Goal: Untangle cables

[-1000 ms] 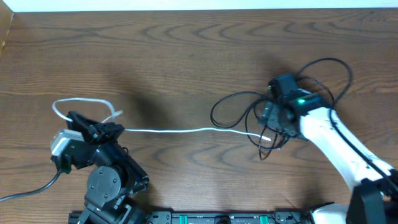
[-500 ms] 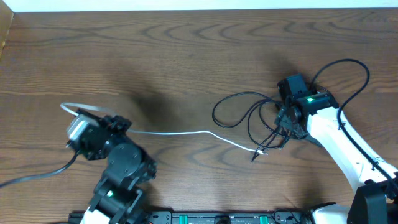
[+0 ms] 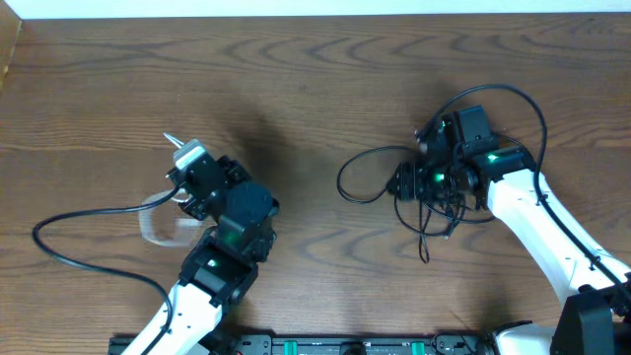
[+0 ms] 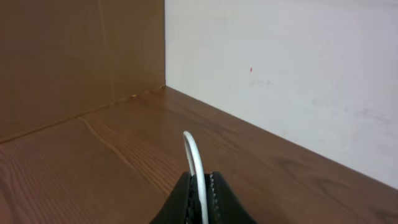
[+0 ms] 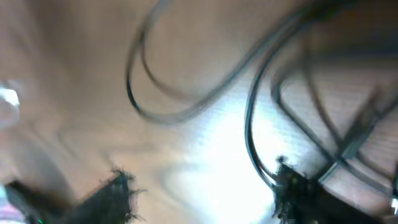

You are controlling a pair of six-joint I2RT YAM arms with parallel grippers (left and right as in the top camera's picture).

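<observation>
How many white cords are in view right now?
1. The white cord is pinched in the left gripper, arching up from it. Another could be hidden in the black cords tangled at the right gripper.

Brown wood-grain table (image 3: 296,89) is seen across all views. Its far edge is bounded by a white wall (image 4: 298,74), which is met at the corner by an upright brown board (image 4: 74,56).

Both arms stretched out, the left one gripping.
The left arm (image 3: 212,281) angles up and leftward, and the left gripper (image 4: 200,179) is pinched tight on a white cable (image 4: 194,149). The right arm (image 3: 537,222) reaches inward; the right gripper (image 3: 409,182) seems tipped downward, its jaws too blurred to read.
</observation>
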